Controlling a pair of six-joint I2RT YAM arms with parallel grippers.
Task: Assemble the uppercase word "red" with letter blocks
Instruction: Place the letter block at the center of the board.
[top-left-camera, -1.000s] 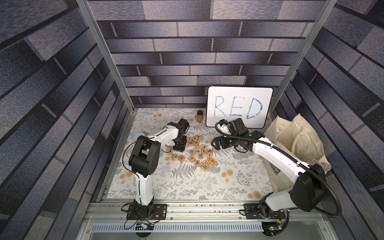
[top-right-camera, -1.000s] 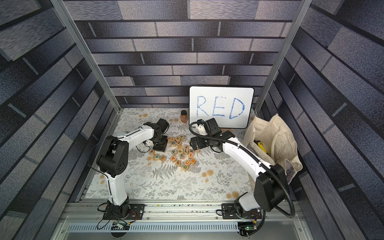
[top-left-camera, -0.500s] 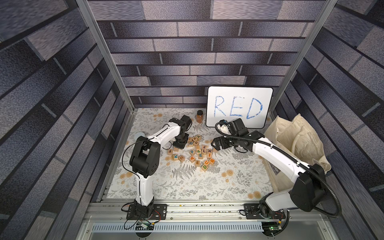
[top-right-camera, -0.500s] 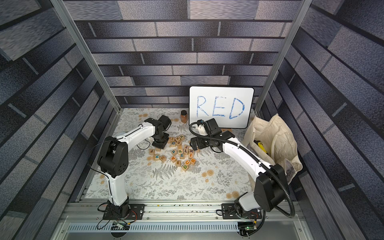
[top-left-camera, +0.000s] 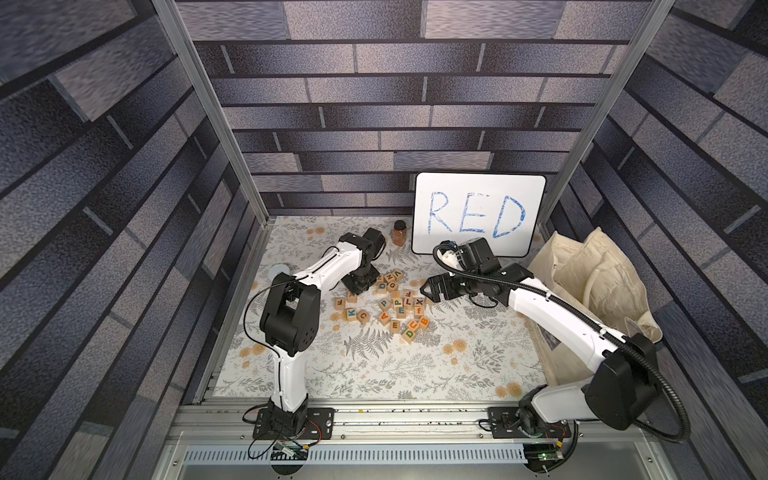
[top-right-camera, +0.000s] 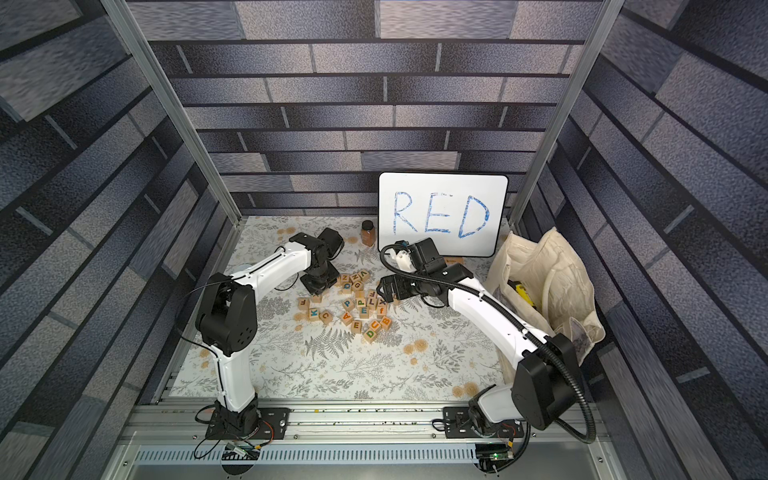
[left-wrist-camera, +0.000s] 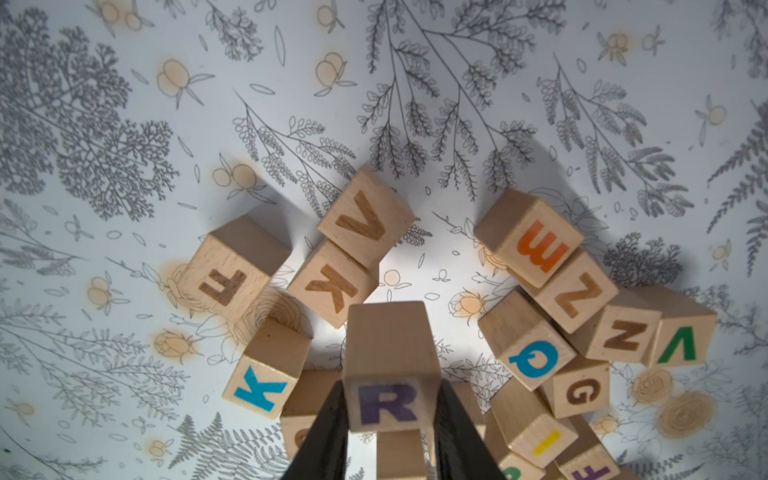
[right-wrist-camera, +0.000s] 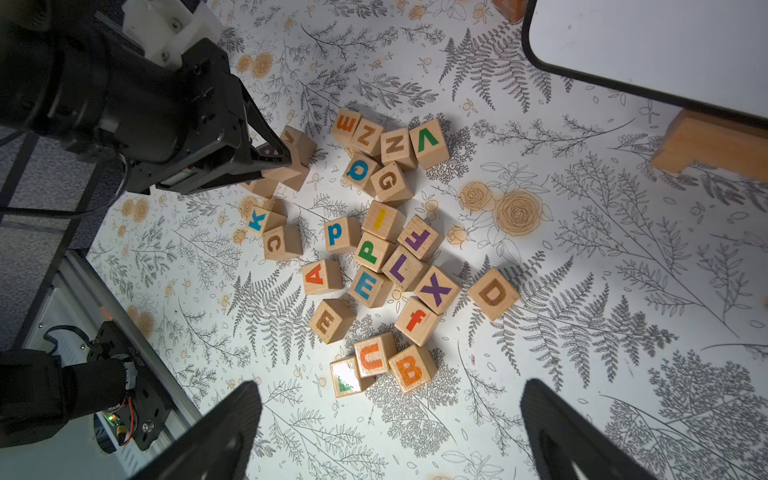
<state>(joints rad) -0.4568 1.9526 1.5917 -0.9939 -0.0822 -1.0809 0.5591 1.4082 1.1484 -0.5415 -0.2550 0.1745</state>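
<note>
since the left end effector (left-wrist-camera: 390, 390) is clamped on the purple r block (left-wrist-camera: 386, 353), lifted in front of the white board (top-left-camera: 478, 212), the first pick looks done; next comes setting it on bare counter (top-left-camera: 374, 374). the right end effector (right-wrist-camera: 388, 386) hangs wide apart near the loose blue e (right-wrist-camera: 366, 286) and green d (top-left-camera: 410, 333). a second ago the left end effector sat slightly farther from the white board.

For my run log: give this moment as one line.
left gripper shut on R block | right gripper open, empty | blue E block unplaced
</note>
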